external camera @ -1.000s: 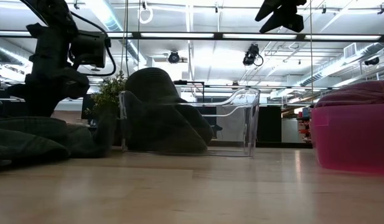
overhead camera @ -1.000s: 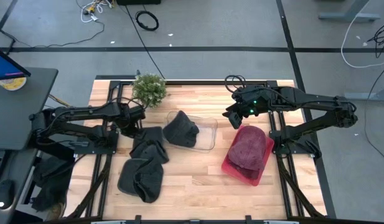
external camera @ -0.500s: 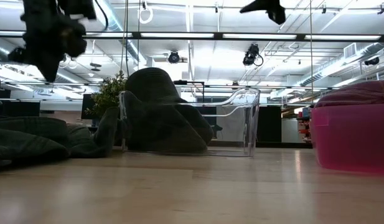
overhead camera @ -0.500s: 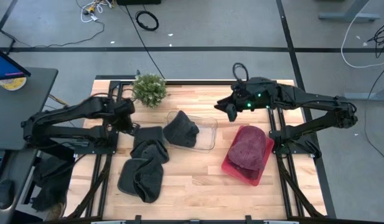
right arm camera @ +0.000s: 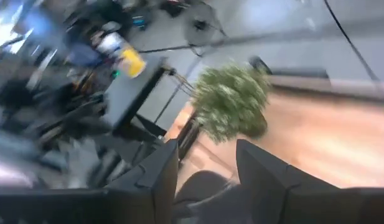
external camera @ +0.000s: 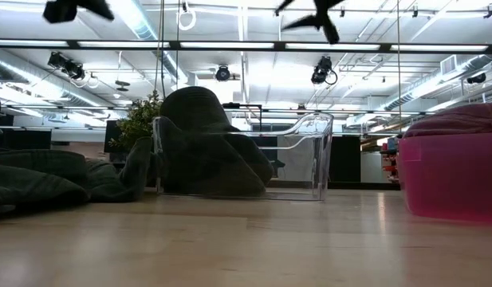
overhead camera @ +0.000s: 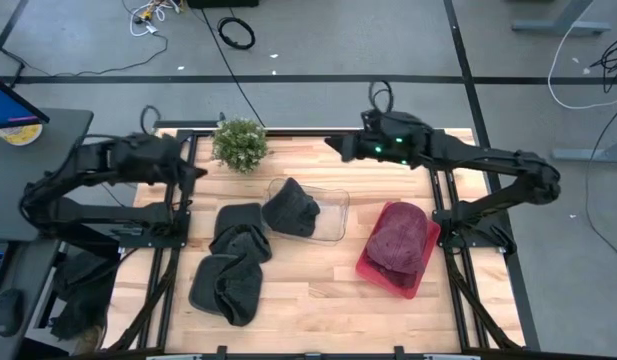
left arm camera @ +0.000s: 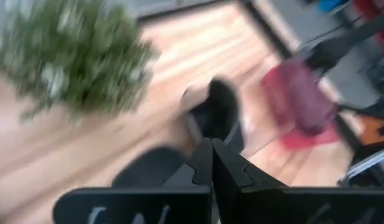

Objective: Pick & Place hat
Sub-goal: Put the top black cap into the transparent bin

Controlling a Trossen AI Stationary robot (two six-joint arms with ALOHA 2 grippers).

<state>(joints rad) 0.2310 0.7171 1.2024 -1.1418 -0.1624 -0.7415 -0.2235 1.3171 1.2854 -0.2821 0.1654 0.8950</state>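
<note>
High view shows a dark grey cloth hat (overhead camera: 289, 210) slumped in the left end of a clear plastic tray (overhead camera: 333, 214), its long axis slanting from the tray's far-left corner toward the near side. From the low view, its crown rises above the tray's rim while the wall blurs its lower folds. The left gripper (overhead camera: 195, 172) hangs closed and empty near a small green potted plant (overhead camera: 239, 143). The right gripper (overhead camera: 333, 147), fingers apart, holds nothing above the table's far edge.

Robotics lab: ceiling strip lights (external camera: 230, 45), floor cables (overhead camera: 237, 33) (loose), butcher-block table (overhead camera: 318, 290).
</note>
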